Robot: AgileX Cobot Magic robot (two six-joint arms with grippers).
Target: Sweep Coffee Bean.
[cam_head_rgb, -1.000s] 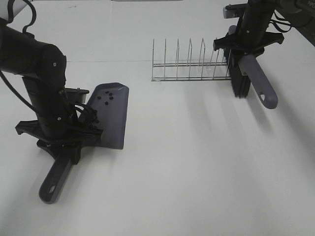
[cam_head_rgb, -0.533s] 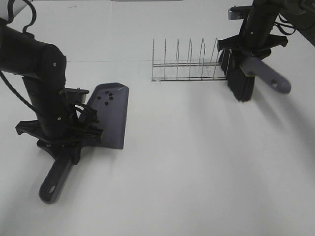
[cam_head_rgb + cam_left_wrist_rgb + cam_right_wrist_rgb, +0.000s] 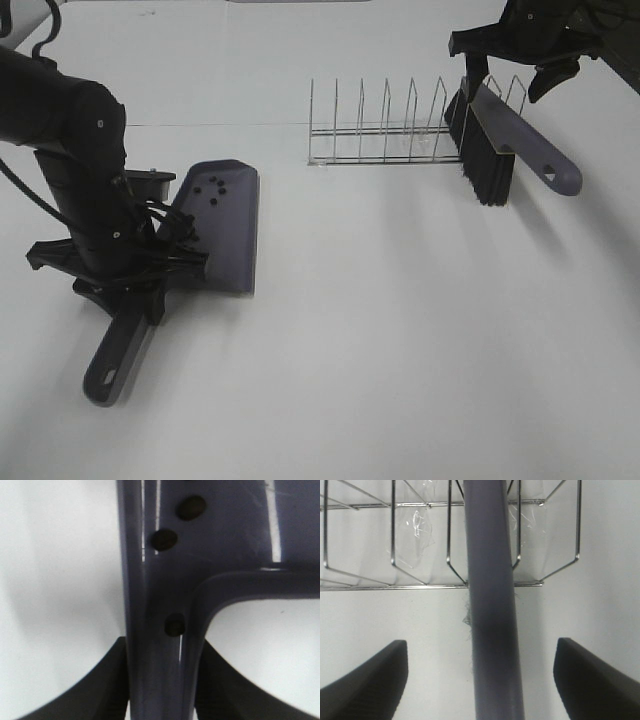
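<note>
The grey-purple dustpan (image 3: 228,230) lies on the white table at the left. Several coffee beans (image 3: 213,188) sit on its blade near the back wall. My left gripper (image 3: 135,283) is shut on the dustpan's handle (image 3: 112,358). The left wrist view shows the handle (image 3: 160,645) between the fingers (image 3: 100,685), with three beans (image 3: 164,539) on the pan. The brush (image 3: 488,150) leans on the wire rack (image 3: 385,130), bristles on the table. My right gripper (image 3: 508,62) is open above it; its fingers (image 3: 367,680) stand wide apart either side of the brush handle (image 3: 492,605).
The wire rack (image 3: 420,540) stands at the back, right of centre, with several upright dividers. The left arm's dark body (image 3: 75,150) rises beside the dustpan. The table's far edge runs along the top.
My right gripper has opened, let go of the brush and risen; the brush now rests against the rack's right end. The dustpan has stayed almost in place with my left gripper.
</note>
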